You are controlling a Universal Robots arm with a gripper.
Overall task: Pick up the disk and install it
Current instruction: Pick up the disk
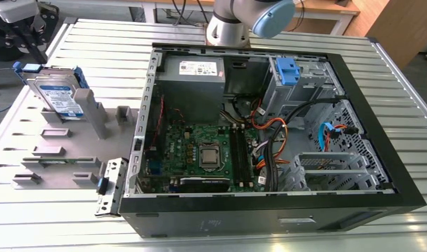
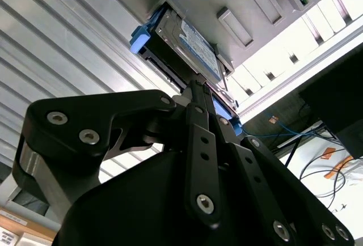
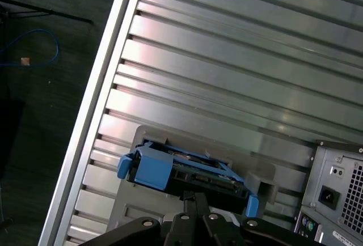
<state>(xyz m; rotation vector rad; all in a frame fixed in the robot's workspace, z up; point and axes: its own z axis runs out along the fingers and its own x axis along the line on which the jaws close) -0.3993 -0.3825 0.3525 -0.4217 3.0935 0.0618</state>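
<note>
The disk point(image 1: 59, 97) is a silver hard drive with a blue-and-white label and blue side rails. It stands on edge in a slot of the grey fixture plate point(image 1: 59, 152) at the exterior view's left. My gripper point(image 1: 38, 55) hangs just above the disk's blue handle end, its black fingers shut together with nothing between them. In both wrist views the shut gripper point(image 2: 195, 87) point(image 3: 195, 198) points at the disk's point(image 2: 190, 45) point(image 3: 187, 169) upper edge, close to it. I cannot tell if it touches.
An open computer case point(image 1: 269, 202) lies at the exterior view's middle and right, with motherboard, cables, a grey power-supply box point(image 1: 192, 73) and a drive cage holding a blue bracket point(image 1: 287, 71). The arm's base point(image 1: 231, 23) stands behind the case. The ribbed metal table point(image 3: 227, 59) ends beside the fixture.
</note>
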